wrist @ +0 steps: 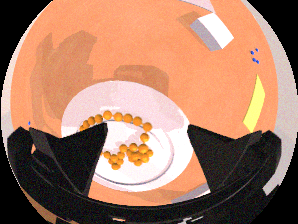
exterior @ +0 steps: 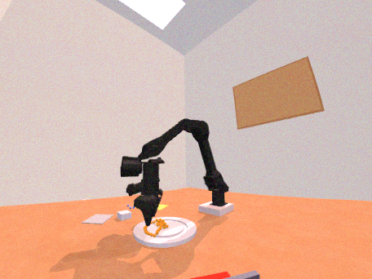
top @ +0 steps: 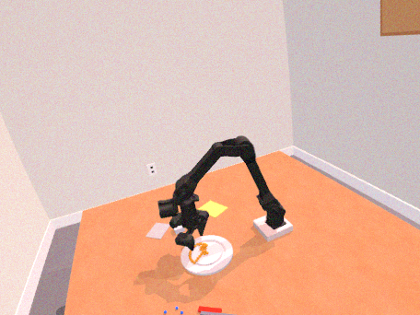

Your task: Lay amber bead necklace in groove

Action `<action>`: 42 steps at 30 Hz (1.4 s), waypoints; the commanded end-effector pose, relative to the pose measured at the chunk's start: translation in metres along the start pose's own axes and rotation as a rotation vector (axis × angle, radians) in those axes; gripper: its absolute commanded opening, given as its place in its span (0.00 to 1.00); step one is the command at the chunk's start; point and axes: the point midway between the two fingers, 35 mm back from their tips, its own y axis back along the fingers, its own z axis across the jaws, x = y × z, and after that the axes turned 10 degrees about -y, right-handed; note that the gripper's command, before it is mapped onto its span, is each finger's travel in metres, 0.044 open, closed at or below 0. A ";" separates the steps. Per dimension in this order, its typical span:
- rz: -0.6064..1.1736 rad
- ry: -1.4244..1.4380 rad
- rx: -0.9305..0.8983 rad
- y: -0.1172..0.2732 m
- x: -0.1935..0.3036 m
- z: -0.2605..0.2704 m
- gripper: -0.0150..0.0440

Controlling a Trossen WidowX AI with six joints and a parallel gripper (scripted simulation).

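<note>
The round white bead board lies flat on the table. The amber bead necklace lies on it. In the wrist view one stretch of beads curves along the far-left side of the groove ring; whether each bead sits down in the groove is too small to tell. The other beads are bunched in clumps inside the ring. The near and right part of the groove shows bare. My gripper is open and empty, low over the board's edge, its fingers wide apart on either side of the clumped beads.
A white block, a pale sheet and a yellow sheet lie beyond the board. Small blue dots and a red bar lie at the top view's lower edge.
</note>
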 end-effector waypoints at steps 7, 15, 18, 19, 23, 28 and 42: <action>0.001 0.005 -0.002 0.003 0.000 0.000 1.00; 0.001 0.005 -0.002 0.003 0.000 0.000 1.00; 0.001 0.005 -0.002 0.003 0.000 0.000 1.00; 0.001 0.005 -0.002 0.003 0.000 0.000 1.00; 0.001 0.005 -0.002 0.003 0.000 0.000 1.00; 0.001 0.005 -0.002 0.003 0.000 0.000 1.00; -0.001 1.427 -0.010 0.035 0.049 0.065 0.46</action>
